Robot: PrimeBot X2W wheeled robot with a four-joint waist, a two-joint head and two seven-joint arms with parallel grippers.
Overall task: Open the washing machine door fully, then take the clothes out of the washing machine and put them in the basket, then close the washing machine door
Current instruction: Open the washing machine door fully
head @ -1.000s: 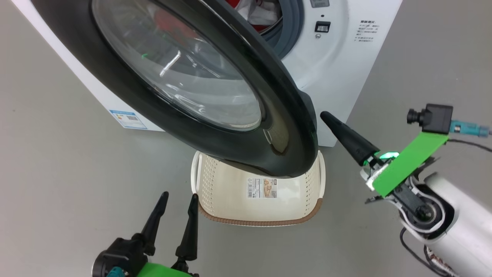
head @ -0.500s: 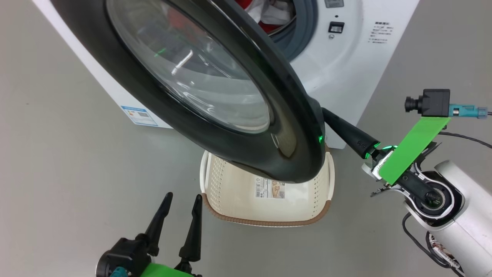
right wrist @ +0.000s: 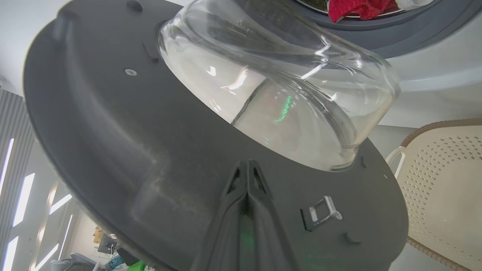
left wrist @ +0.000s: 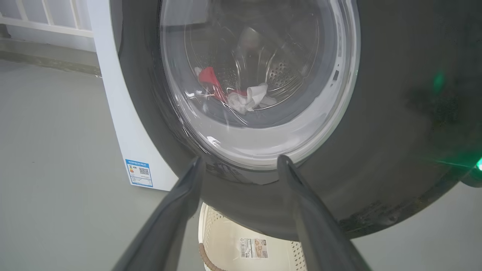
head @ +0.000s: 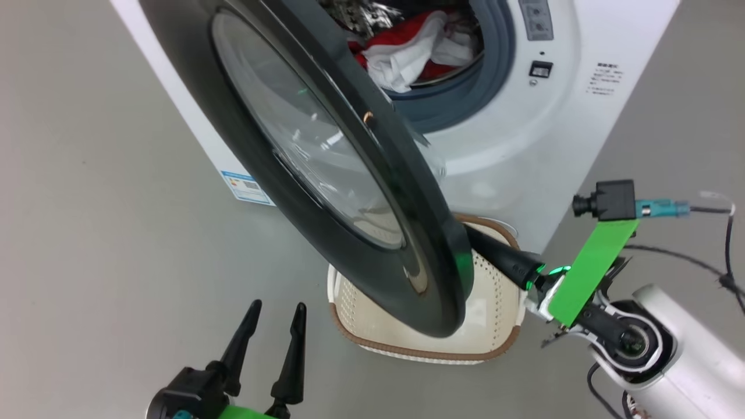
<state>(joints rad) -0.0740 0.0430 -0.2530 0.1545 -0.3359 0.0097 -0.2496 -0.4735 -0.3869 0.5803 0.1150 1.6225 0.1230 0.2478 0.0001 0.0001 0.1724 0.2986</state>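
Step 1, door-opening: our R gripper [right wrist: 246, 167], pinched shut, presses door [head: 314, 157] inner face at 4 o'clock; L gripper [head: 278, 304] spread, empty. Clothes [head: 407, 49] in drum [head: 349, 13], 12 o'clock. Next we push door wider.

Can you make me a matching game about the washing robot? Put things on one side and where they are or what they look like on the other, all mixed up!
Things:
1. clothes
2. basket
3. left gripper
4. right gripper

Places and states:
A. shut, at the inner side of the door
B. open, holding nothing
C. inside the washing machine
D. on the floor, below the door

Right pairs: 1-C, 2-D, 3-B, 4-A
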